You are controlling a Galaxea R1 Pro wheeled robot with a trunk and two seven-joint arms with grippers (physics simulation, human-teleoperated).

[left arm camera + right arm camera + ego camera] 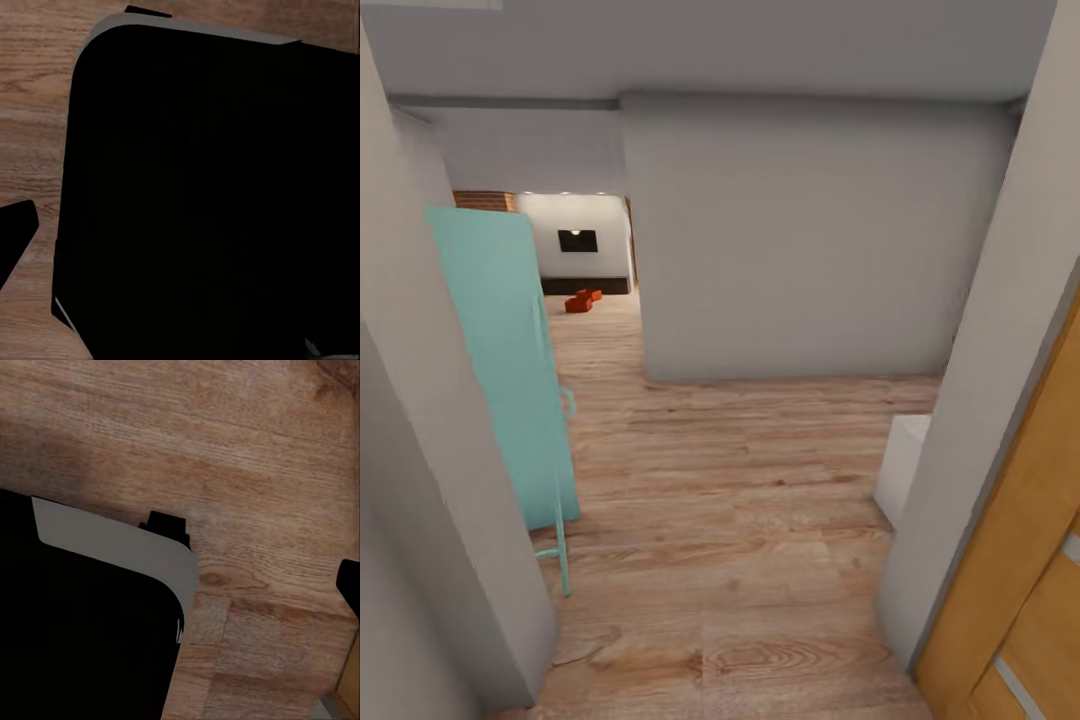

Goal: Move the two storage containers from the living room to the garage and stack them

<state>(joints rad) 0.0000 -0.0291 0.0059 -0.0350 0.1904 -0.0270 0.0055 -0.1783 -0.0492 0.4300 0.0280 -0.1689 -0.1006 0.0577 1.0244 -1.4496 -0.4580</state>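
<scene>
Two bins [584, 300] far off on plank floor [740, 520], touching, near TV [577, 240]. Teal ironing board at left. Claw states: cannot tell.

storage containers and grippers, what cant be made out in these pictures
- Storage containers, head view: far down the hall and tiny; open tops and whether the two touch can't be told.
- Living room, head view: mostly hidden by grey wall and teal ironing board.
- Wrist views: dark robot body blocks much; finger spacing unreadable.
</scene>
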